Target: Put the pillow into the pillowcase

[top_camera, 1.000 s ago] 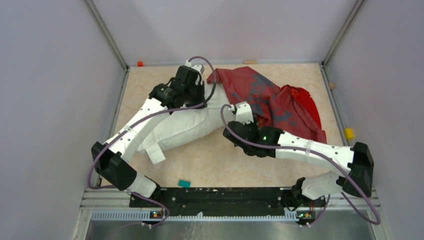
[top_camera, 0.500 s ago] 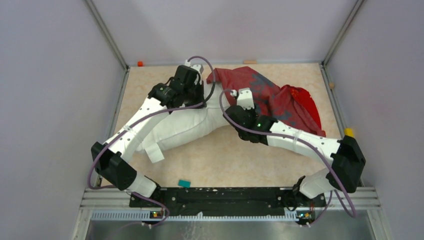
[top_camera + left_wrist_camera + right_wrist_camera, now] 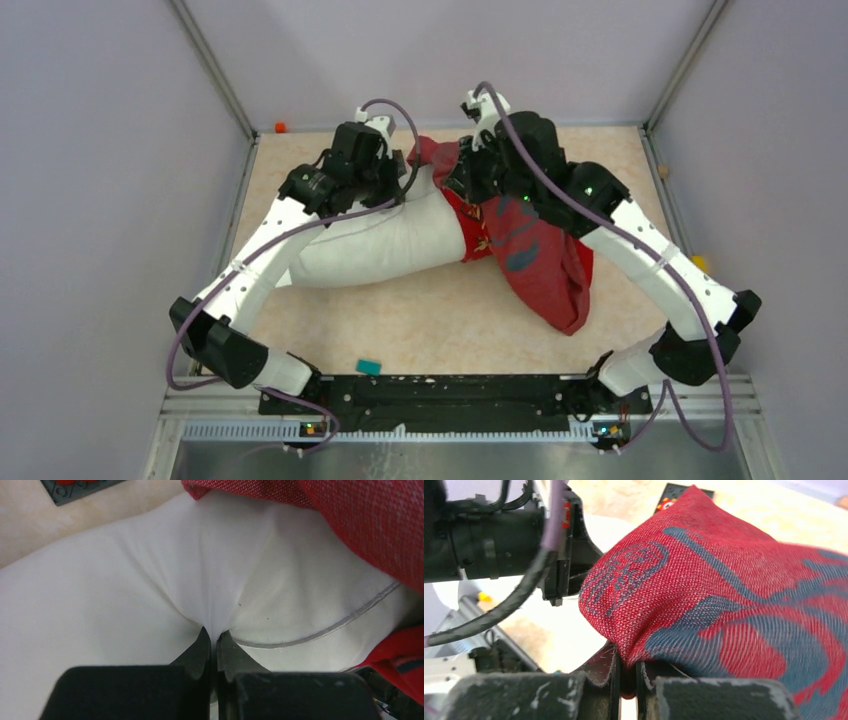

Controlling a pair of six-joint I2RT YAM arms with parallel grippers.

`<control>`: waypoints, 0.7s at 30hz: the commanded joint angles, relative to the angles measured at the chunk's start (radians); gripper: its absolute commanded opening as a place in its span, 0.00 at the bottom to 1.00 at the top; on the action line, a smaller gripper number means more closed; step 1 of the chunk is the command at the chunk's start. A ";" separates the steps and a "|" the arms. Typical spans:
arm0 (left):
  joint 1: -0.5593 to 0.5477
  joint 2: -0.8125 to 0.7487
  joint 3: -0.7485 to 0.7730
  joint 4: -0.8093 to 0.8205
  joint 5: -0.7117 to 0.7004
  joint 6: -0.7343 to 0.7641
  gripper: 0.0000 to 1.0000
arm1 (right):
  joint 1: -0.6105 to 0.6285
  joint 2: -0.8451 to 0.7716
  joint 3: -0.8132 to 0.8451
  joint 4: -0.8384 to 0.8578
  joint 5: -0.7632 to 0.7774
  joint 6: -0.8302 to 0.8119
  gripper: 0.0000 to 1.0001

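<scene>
Pillow (image 3: 385, 240) lies on the left and middle part of the table (image 3: 440, 320), white and plump, running from the near left toward the far centre. Its right end meets the red pillowcase (image 3: 530, 250), which hangs from the far centre down toward the near right. It seems that this end of the pillow is a little inside the case, but the arms hide the opening.

The left gripper (image 3: 212, 636) is pressed together on a fold of the white pillow fabric, at the far end of the pillow. The right gripper (image 3: 626, 672) pinches an edge of the pillowcase, just beside the left one.

The table has a beige, speckled surface. Pale grey-violet walls (image 3: 100, 200) close it on the left, far and right sides, with metal posts (image 3: 215, 70) in the far corners. A small teal block (image 3: 369, 367) lies near the arm bases. An orange piece (image 3: 281, 127) sits at the far left corner, a yellow piece (image 3: 697, 262) at the right edge.
</scene>
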 commanded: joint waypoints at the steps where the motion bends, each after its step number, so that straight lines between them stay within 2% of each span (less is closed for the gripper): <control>1: -0.017 -0.048 0.045 0.126 0.063 -0.002 0.00 | -0.183 0.002 -0.066 0.168 -0.518 0.075 0.00; 3: -0.017 -0.050 0.050 0.120 0.065 0.003 0.00 | -0.277 0.025 -0.127 0.213 -0.610 0.116 0.00; 5: -0.017 -0.050 0.054 0.117 0.064 0.007 0.00 | -0.324 0.056 -0.149 0.219 -0.578 0.127 0.03; 8: -0.014 -0.042 0.051 0.118 0.049 0.010 0.00 | -0.329 0.117 -0.107 0.144 -0.449 0.103 0.28; 9: -0.007 -0.037 0.049 0.120 0.037 0.010 0.00 | -0.328 0.123 -0.100 0.125 -0.415 0.104 0.41; 12: 0.067 -0.005 0.034 0.134 0.060 0.011 0.00 | -0.316 0.078 -0.096 0.107 -0.305 0.108 0.61; 14: 0.108 0.022 0.030 0.144 0.083 0.015 0.00 | -0.308 0.036 -0.089 0.088 -0.254 0.098 0.71; 18: 0.172 0.087 0.017 0.176 0.113 0.014 0.00 | -0.280 -0.035 -0.064 0.026 -0.140 0.079 0.76; 21: 0.210 0.123 0.009 0.196 0.126 0.008 0.00 | -0.251 -0.080 -0.076 -0.034 0.002 0.083 0.76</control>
